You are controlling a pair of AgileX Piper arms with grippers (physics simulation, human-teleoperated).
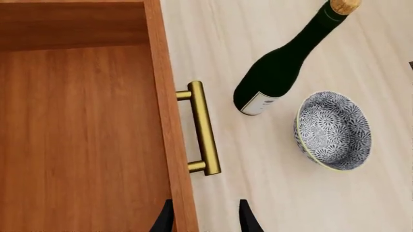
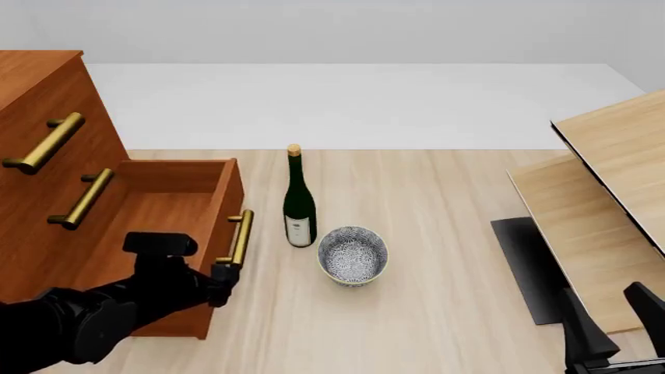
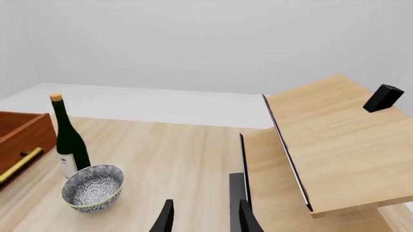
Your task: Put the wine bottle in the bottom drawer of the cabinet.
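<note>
Your right gripper (image 2: 613,331) is sitting nearest, low at the right edge, jaws apart and holding nothing. Your left gripper (image 2: 220,278) is hovering at the front of the bottom drawer (image 2: 156,226), just below its brass handle (image 2: 240,238), fingers spread (around nothing). The drawer is standing pulled out of the cabinet (image 2: 42,156). Beyond, the bowl (image 2: 353,255) is resting beside the upright wine bottle (image 2: 299,201) on the table (image 2: 437,234).
</note>
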